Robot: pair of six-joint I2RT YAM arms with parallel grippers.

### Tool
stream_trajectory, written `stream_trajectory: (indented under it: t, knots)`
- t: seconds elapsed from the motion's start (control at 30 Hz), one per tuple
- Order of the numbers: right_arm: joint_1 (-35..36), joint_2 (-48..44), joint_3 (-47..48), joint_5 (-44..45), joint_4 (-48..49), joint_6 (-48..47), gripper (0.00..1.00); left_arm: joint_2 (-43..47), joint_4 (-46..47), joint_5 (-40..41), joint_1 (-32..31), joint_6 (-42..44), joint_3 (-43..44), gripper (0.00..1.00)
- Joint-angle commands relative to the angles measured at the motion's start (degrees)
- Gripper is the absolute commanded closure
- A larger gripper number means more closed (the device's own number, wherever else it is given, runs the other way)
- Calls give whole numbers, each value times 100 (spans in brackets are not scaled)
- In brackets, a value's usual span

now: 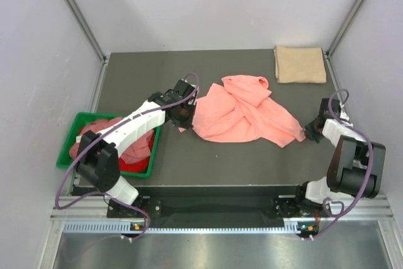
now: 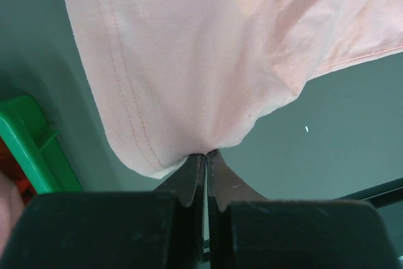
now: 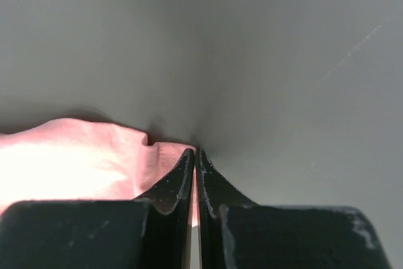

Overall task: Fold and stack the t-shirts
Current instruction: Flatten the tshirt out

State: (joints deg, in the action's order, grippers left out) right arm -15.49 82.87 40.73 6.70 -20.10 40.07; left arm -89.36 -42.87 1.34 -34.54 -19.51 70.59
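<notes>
salmon-pink t-shirt (image 1: 242, 114) lying all crumpled mid counter (image 1: 208, 162), left jaws pinched tight on its left hem, right jaws clamped on its right edge, tan t-shirt (image 1: 300, 64) folded in far right corner

Shirts loose on table (image 1: 220, 162): two. One salmon shirt (image 1: 242, 114), one tan shirt (image 1: 300, 64). Bins: one, green bin (image 1: 68, 143). Heaped inside: pink cloth (image 1: 137, 149) and red cloth (image 1: 135, 167), two colours. Number of separate shirts there not determinable, since the heap is tangled and partly hidden. Arms: two, left arm (image 1: 135, 124) and right arm (image 1: 349, 155). Grippers: two, left gripper (image 1: 182, 114) and right gripper (image 1: 310, 131), one to each arm. Tables: one.
</notes>
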Motion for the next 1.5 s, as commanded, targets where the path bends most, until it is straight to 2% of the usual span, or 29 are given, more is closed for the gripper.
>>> stream_trajectory:
  t: [0.0,0.13,0.33,0.5,0.7,0.73,0.83,0.87,0.93,1.07,1.23,1.37,1.47]
  knots:
    - [72,19,-224,60,-64,-140,100,218,192,68,-8,61,16,100]
    - [63,-376,75,479,-467,-377,100,209,78,68,-8,52,95,100]
    - [37,-1562,892,1158,-1477,-492,100,358,-204,313,-17,44,385,100]
    - [-278,-2169,2077,1378,-2321,-510,100,376,-458,296,-104,-44,623,100]
    - [-604,-2583,3326,1510,-2885,-544,100,367,-757,507,-447,-167,772,100]
    - [-631,-2592,3423,1484,-2964,-571,100,341,-940,585,-526,-133,790,100]
    - [-666,-2487,3871,1152,-2982,-676,100,402,-1425,1682,-501,-185,1149,100]
    - [-666,-2338,4229,1028,-3000,-694,100,402,-1521,2172,-474,-194,1551,100]
    - [-666,-2206,4652,581,-3018,-711,100,402,-1776,2510,-448,-290,2123,100]
    - [-658,-1592,6266,-387,-3202,-791,100,332,-1698,2625,-448,-299,3755,100]
    - [-657,-1230,7702,-1354,-3142,-756,100,-63,-1795,2670,-448,-229,5655,100]
    - [-666,-967,8738,-1461,-2921,-624,100,6,-1436,2459,-448,-71,6019,100]
    - [-666,-799,8952,-1479,-2798,-562,100,15,-1303,2318,-439,104,5993,100]
